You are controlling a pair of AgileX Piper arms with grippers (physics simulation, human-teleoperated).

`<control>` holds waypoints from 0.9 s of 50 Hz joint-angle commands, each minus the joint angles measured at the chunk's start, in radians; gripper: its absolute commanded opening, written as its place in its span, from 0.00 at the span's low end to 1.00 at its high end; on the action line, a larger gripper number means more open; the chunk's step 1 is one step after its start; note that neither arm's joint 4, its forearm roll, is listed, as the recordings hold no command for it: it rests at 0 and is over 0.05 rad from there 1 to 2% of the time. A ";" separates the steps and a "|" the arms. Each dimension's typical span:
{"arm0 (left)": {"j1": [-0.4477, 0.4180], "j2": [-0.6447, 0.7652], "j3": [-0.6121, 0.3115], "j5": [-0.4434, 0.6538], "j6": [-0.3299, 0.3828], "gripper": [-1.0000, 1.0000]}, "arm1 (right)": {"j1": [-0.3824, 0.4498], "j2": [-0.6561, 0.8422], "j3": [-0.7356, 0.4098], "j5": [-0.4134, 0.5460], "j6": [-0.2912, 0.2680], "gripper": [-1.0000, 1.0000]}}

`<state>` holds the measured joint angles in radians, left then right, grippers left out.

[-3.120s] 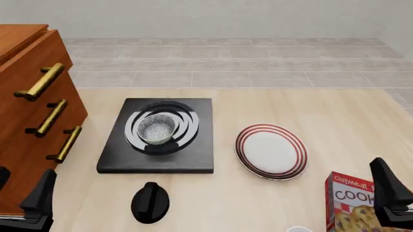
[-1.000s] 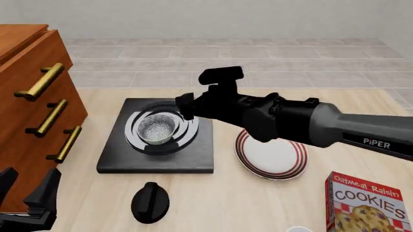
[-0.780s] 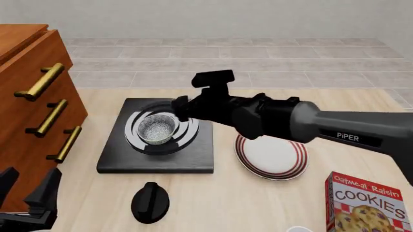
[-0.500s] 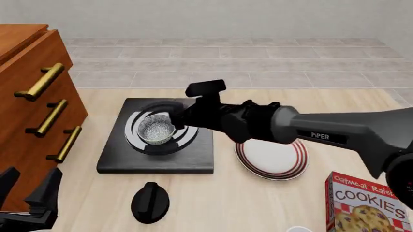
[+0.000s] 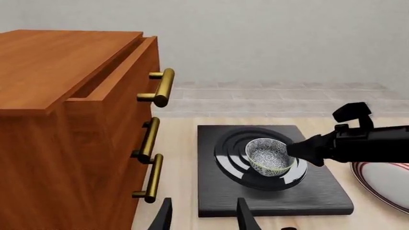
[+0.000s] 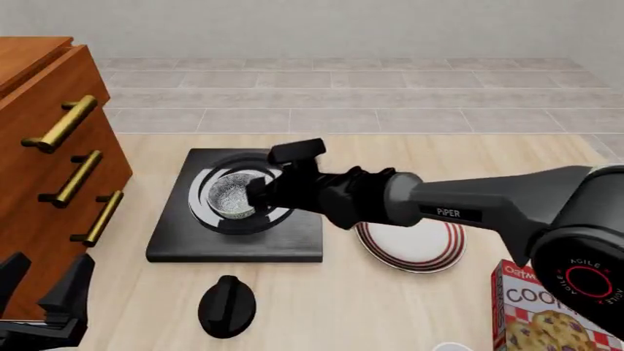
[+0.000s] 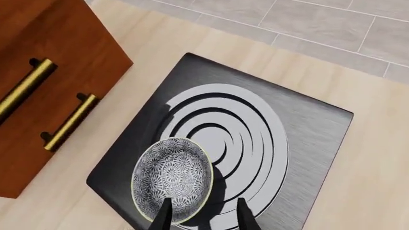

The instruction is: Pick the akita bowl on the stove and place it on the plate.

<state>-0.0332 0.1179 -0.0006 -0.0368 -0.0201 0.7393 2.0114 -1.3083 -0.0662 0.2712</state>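
Front view: stove [image 6: 238, 235] sits left of centre on the desk [image 6: 370, 307], akita bowl [image 6: 232, 196] on its rings. Plate [image 6: 419, 246] just right of the stove, on the desk, partly under the right arm [image 6: 468, 208]. Right claw [image 6: 256, 196] at the bowl's right edge. Knob [image 6: 226, 306] in front of the stove. Drawer cabinet [image 6: 49, 161] at far left. Cookie box [image 6: 546, 311] at near right. Left claw [image 6: 44, 292] at near left, well apart from the stove.
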 commanded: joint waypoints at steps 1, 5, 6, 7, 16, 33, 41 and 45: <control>-0.001 0.000 0.000 0.000 0.002 1.00 | 0.005 0.036 -0.024 0.000 0.007 1.00; -0.004 0.001 0.000 -0.001 0.004 1.00 | 0.015 0.046 -0.028 0.003 0.010 1.00; -0.004 0.001 0.000 -0.001 0.003 1.00 | 0.015 0.051 -0.031 0.003 0.013 1.00; -0.004 0.001 0.000 -0.001 0.003 1.00 | 0.015 0.056 -0.034 0.002 0.013 1.00; -0.008 0.008 0.000 -0.005 0.003 1.00 | 0.022 0.080 -0.053 0.007 0.013 1.00; -0.007 0.013 0.000 -0.008 -0.002 1.00 | 0.016 0.133 -0.076 0.007 0.022 1.00; -0.009 0.018 0.000 -0.011 -0.003 1.00 | 0.012 0.153 -0.097 0.014 0.022 1.00; -0.008 0.028 0.000 -0.016 0.010 1.00 | 0.011 0.158 -0.105 0.017 0.021 1.00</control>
<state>-0.0408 0.1341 -0.0006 -0.0464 -0.0212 0.7543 2.1375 -1.3983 -0.0565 0.2933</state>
